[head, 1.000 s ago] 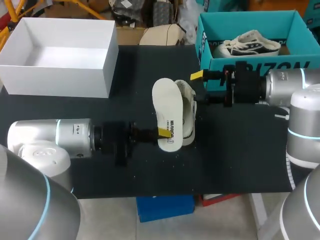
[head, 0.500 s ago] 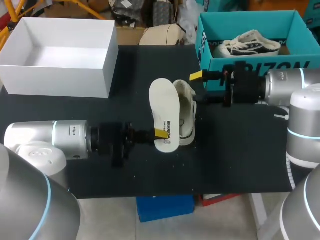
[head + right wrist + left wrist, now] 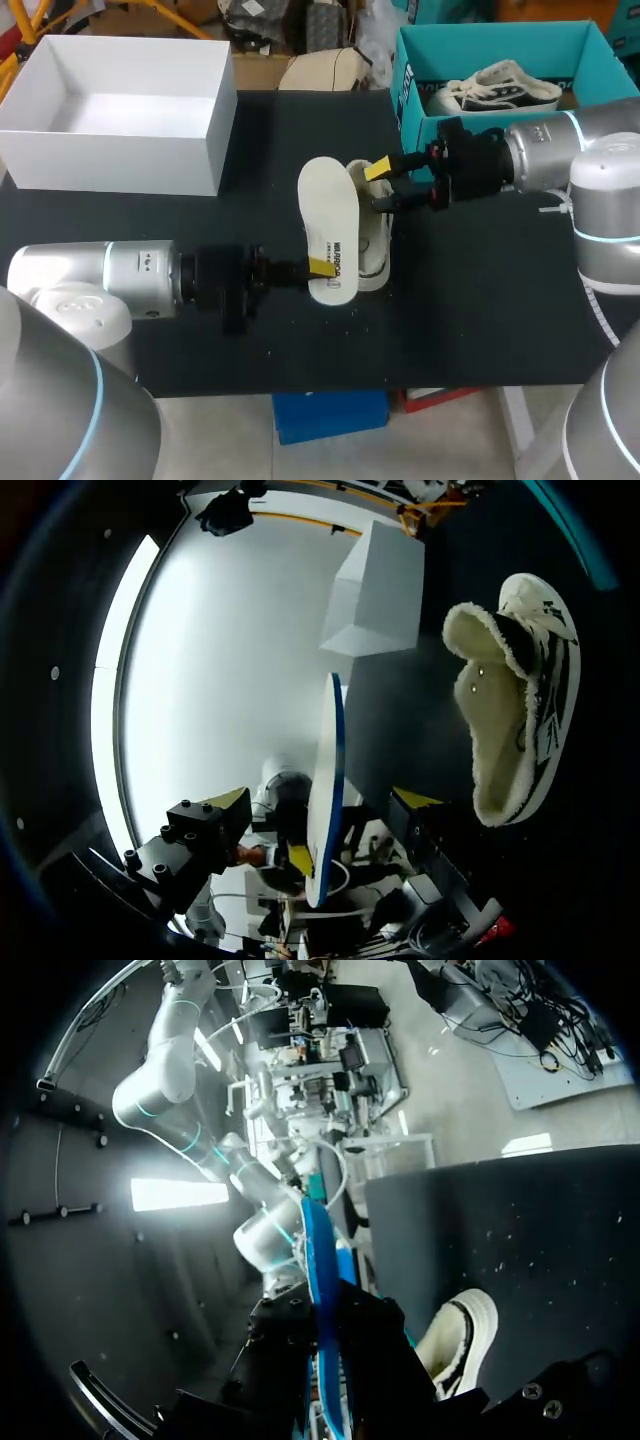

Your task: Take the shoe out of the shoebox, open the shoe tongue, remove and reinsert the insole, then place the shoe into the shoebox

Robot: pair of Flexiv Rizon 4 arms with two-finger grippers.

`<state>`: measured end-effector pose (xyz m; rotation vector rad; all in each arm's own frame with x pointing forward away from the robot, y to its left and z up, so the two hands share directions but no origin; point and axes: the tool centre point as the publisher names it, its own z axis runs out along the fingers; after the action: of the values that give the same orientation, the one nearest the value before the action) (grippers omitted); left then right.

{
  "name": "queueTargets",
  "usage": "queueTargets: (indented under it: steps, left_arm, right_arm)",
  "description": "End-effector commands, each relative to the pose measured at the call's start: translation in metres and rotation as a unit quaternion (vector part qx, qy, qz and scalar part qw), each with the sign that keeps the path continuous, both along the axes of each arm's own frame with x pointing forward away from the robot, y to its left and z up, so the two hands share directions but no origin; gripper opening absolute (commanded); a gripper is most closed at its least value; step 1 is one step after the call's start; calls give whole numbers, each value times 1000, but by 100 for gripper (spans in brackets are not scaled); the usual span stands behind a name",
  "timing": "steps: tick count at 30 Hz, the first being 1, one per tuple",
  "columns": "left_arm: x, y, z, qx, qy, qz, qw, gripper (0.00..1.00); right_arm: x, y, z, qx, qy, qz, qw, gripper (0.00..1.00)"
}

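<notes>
The insole (image 3: 325, 225) stands left of the shoe (image 3: 372, 245), held in the air clear of it, mid-table (image 3: 480, 300).

Shoe (image 3: 376, 228) partly hidden behind insole (image 3: 325, 225); left claw (image 3: 322, 266) tips unseen in own wrist view.

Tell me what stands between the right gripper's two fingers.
The insole, edge-on, touching neither finger of the right gripper; the left gripper holds its far end. Seen in the right wrist view.
</notes>
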<state>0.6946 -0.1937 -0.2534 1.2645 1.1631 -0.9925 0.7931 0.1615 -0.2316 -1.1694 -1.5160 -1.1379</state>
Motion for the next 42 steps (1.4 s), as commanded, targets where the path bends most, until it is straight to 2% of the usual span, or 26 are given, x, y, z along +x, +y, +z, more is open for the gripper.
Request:
queueTargets:
  steps: [1, 3, 10, 14, 15, 17, 20, 24, 34, 35, 36, 37, 42]
  left_arm:
    - [-1, -1, 0, 1, -1, 2, 1000, 0]
    - [-1, -1, 0, 1, -1, 2, 1000, 0]
    - [-1, -1, 0, 1, -1, 2, 1000, 0]
    - [-1, -1, 0, 1, -1, 2, 1000, 0]
    - [-1, -1, 0, 1, -1, 2, 1000, 0]
    - [-1, -1, 0, 1, -1, 2, 1000, 0]
    - [-1, -1, 0, 1, -1, 2, 1000, 0]
    - [-1, -1, 0, 1, -1, 2, 1000, 0]
    - [-1, -1, 0, 1, -1, 2, 1000, 0]
    - [-1, -1, 0, 1, -1, 2, 1000, 0]
    - [-1, -1, 0, 1, -1, 2, 1000, 0]
    - [-1, -1, 0, 1, -1, 2, 1000, 0]
    - [-1, -1, 0, 1, -1, 2, 1000, 0]
  right_arm:
    - [-2, 12, -5, -2, 8, 17, 1000, 71]
    - [-6, 15, -6, 4, 10, 15, 1000, 77]
    - [-17, 27, -10, 11, 13, -6, 1000, 77]
    - [-19, 31, -9, 16, 10, -18, 1000, 73]
    - [-19, 32, -9, 15, 10, -19, 1000, 69]
    - [-20, 35, -9, 17, 9, -21, 1000, 69]
    - [-21, 38, -10, 17, 9, -25, 1000, 60]
    - [-22, 43, -10, 18, 7, -27, 999, 58]
    - [-24, 51, -13, 25, 7, -30, 999, 43]
    - [-24, 51, -14, 24, 8, -30, 999, 35]
    - [-25, 51, -14, 21, 10, -30, 999, 15]
    - [-25, 52, -14, 17, 10, -31, 999, 0]
    - [-25, 52, -14, 17, 10, -31, 999, 0]
